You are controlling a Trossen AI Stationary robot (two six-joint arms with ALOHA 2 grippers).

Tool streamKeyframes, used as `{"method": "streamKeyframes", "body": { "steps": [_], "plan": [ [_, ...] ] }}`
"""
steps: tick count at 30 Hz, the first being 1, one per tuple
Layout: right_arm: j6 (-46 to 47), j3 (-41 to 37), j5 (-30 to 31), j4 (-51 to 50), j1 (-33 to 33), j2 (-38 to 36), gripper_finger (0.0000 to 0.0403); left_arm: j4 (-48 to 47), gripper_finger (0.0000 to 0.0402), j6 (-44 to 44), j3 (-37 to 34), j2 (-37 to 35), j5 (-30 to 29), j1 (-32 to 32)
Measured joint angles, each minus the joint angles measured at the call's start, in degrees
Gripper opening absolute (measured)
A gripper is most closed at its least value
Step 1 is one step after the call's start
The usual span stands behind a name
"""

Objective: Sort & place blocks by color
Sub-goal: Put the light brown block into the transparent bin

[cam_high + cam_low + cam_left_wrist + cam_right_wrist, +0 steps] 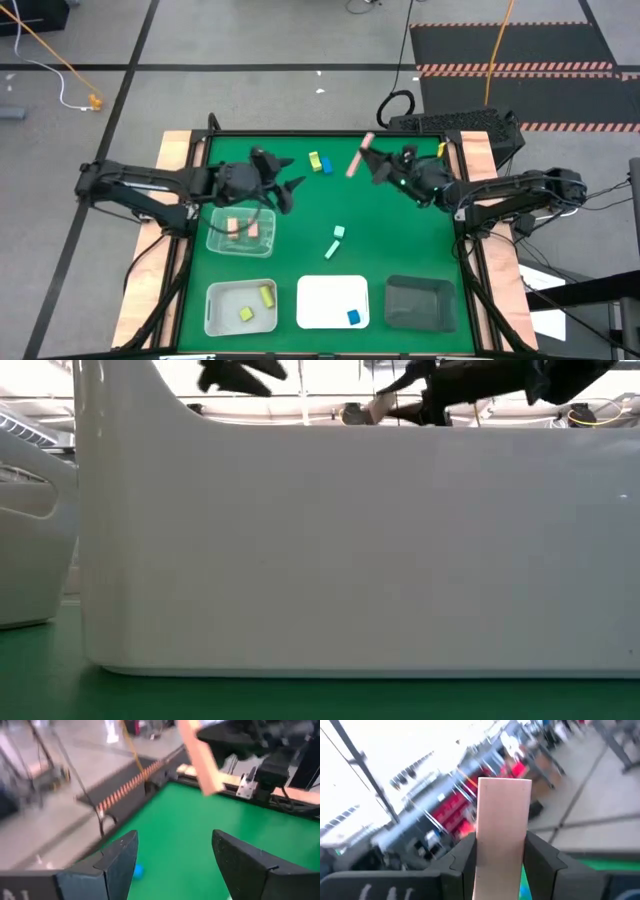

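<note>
My right gripper [377, 166] is shut on a long salmon-pink bar [360, 155], raised above the far middle of the green mat. My left gripper [290, 187] hovers open to the bar's left, above the mat, touching nothing; its wrist view shows the bar [200, 755] ahead. A yellow-green block [314, 158] and a blue block [325, 166] lie side by side on the mat between the grippers. Two pale mint blocks [336, 241] lie mid-mat. Salmon blocks [241, 229] sit in a clear tray, yellow-green ones [256, 303] in another, and a blue one [353, 316] in the white tray. My right gripper pinches the salmon-pink bar between its two fingers [462, 857] nearer the bar's far end. The bar lies across the fingertips, and its ends stick out to either side. It is lifted clear of the mat and tilted.
Three trays sit along the near side: a clear tray [213, 222], a white tray [310, 300] and a dark tray [420, 302]; a second clear tray sits behind the first. In the low view the white tray's wall [350, 550] blocks most of the table. Bare mat lies right of centre.
</note>
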Motion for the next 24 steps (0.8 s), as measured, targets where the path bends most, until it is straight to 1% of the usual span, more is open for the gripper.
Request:
{"method": "streamKeyframes", "body": {
  "steps": [2, 6, 8, 10, 13, 16, 21, 24],
  "plan": [
    [-1.56, 0.00, -0.19, 3.30, -1.21, 0.00, 0.0111, 4.18, 0.0255, 7.83, -0.06, 2.02, -0.03, 0.14],
    [0.21, 0.00, -0.59, 5.99, -3.66, 0.04, 0.0111, 18.34, 0.0255, 21.34, -0.02, 7.09, -0.13, 0.66],
    [0.93, 0.00, -0.64, 7.28, -4.57, 0.04, 0.0111, 27.05, 0.0255, 27.21, 0.00, 9.86, -0.31, 1.18],
    [1.02, 0.02, -0.66, 8.78, -5.15, 0.23, 0.0111, 33.85, 0.0255, 32.24, 0.00, 12.05, -0.32, 1.74],
    [-1.89, 1.03, -0.72, 9.37, -5.72, 1.14, 0.0111, 43.58, 0.0255, 34.57, 0.00, 15.18, -0.44, 2.93],
    [-4.80, 4.16, -2.70, 9.58, -6.08, 3.21, 0.0111, 49.01, 0.0255, 34.05, 0.00, 17.32, -0.52, 3.84],
    [-9.06, 11.94, -9.59, 9.45, -6.39, 8.76, 0.0111, 49.12, 0.0255, 33.70, 0.00, 18.93, -0.52, 4.46],
    [-9.29, 16.25, -12.60, 6.73, -6.37, 11.82, 0.0111, 48.89, 0.0255, 34.98, -0.02, 19.07, -0.52, 4.31]
  ]
}}
